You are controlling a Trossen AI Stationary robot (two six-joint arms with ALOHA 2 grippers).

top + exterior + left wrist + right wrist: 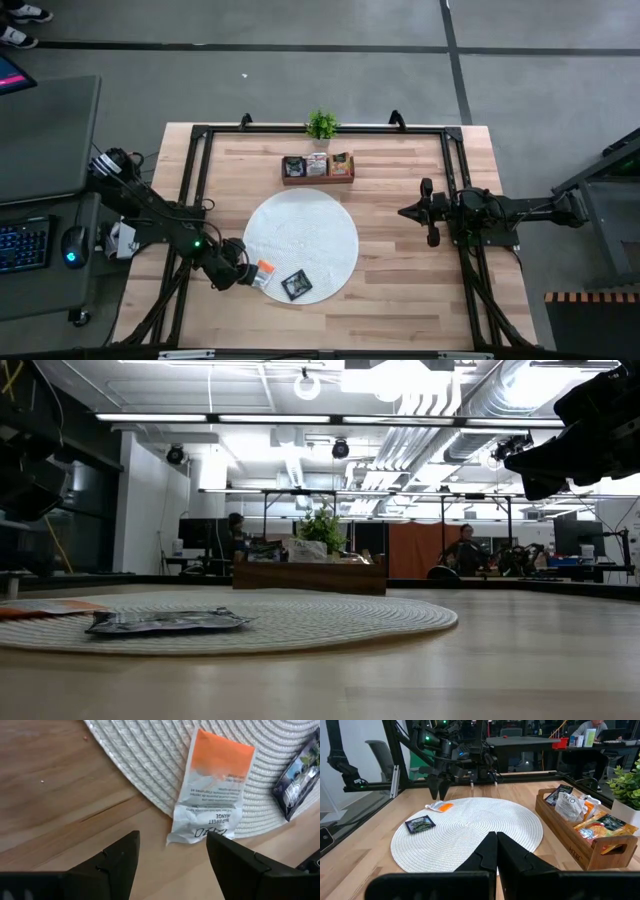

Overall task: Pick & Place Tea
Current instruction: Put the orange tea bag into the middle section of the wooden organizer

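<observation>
A white and orange tea sachet point(212, 785) lies flat on the near-left rim of the round white mat point(300, 235), its white end overhanging onto the wood. A black sachet point(296, 285) rests flat on the mat beside it. More sachets stand in the wooden tray point(318, 179) at the far side. My left gripper point(172, 842) is open and slants down just above the table. Its fingertips stand near the orange sachet's white end and touch nothing. My right gripper point(403, 212) is shut, level and holding nothing, at the table's right side.
A small potted plant point(321, 125) stands behind the tray at the far edge. A black frame rail point(197, 170) runs along the table's left, far and right sides. Bare wood lies near the mat's front and right point(400, 290).
</observation>
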